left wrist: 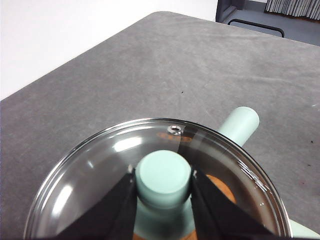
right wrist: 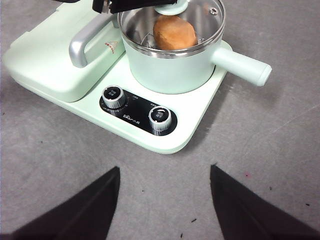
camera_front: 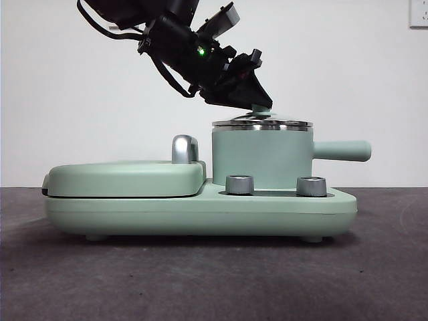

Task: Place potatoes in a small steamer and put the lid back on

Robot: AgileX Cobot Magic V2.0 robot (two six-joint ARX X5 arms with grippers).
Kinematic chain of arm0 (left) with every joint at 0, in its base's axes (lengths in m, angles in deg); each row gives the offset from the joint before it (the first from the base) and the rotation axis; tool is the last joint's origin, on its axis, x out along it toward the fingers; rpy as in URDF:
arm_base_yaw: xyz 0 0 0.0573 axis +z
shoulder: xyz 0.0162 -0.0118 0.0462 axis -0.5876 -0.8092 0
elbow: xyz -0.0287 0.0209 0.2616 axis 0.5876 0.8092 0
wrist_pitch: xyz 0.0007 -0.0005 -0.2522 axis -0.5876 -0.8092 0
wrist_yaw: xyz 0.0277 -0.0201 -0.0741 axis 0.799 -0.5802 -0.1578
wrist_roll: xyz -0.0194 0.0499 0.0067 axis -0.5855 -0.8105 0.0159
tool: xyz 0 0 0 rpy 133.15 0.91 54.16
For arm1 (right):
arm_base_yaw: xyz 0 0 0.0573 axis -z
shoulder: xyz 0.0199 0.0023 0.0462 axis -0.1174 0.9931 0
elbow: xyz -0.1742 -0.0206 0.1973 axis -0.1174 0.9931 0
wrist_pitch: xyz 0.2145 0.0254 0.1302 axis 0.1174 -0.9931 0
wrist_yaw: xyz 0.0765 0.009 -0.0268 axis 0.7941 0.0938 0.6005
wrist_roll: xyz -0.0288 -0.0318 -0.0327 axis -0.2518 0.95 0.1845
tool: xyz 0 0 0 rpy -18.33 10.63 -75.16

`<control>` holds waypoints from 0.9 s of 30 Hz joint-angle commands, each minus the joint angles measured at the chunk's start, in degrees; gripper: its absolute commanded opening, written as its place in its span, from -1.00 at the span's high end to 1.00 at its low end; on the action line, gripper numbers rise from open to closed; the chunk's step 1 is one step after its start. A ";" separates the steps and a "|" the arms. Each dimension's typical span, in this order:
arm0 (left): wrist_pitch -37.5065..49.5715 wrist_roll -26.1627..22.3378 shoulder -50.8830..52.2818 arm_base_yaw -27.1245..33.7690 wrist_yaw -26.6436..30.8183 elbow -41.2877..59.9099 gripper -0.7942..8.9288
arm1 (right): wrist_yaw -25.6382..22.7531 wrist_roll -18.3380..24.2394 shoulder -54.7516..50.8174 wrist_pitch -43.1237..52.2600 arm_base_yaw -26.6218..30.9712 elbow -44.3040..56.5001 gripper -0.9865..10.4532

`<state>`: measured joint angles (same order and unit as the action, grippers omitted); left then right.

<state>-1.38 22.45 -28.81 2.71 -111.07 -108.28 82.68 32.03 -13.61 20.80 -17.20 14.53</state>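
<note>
Lid (left wrist: 150,175) seated on steamer (camera_front: 262,157), potato (right wrist: 174,32) inside. Knob (left wrist: 164,178) pinched by left pincer (left wrist: 164,190); right pincer (right wrist: 165,200) spread, idle. Glass judged rigid, slippery, breakable; best held by knob.

Mint-green steamer (right wrist: 170,70), orange-brown potato (right wrist: 174,32)
</note>
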 commanded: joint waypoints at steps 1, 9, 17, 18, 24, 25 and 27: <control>0.90 -1.18 -1.81 -0.33 0.02 -2.08 0.81 | -0.09 -0.61 0.33 0.33 -0.28 -0.44 0.35; 1.42 -0.72 -2.21 -0.39 0.02 -2.12 0.54 | -0.07 -0.63 0.33 0.28 -0.28 -0.44 0.35; 0.11 3.67 -1.68 -0.11 -0.07 -2.12 0.06 | -0.07 -0.63 0.33 0.24 -0.28 -0.44 0.35; -0.37 3.78 -1.40 -0.11 -0.09 -2.12 0.06 | -0.07 -0.63 0.33 0.24 -0.28 -0.44 0.35; -5.97 4.26 3.23 0.55 -0.11 -2.12 0.06 | -0.09 -0.63 0.33 0.26 -0.28 -0.44 0.35; -7.13 5.40 4.33 0.90 -0.37 -2.12 0.06 | -0.07 -0.66 0.33 0.24 -0.28 -0.44 0.35; -8.96 8.90 6.23 1.84 -0.79 -2.12 0.06 | -0.07 -0.66 0.35 0.24 -0.28 -0.44 0.35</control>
<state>-10.67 27.98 -23.41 4.30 -111.58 -108.89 82.68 32.03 -13.61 20.78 -17.20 14.53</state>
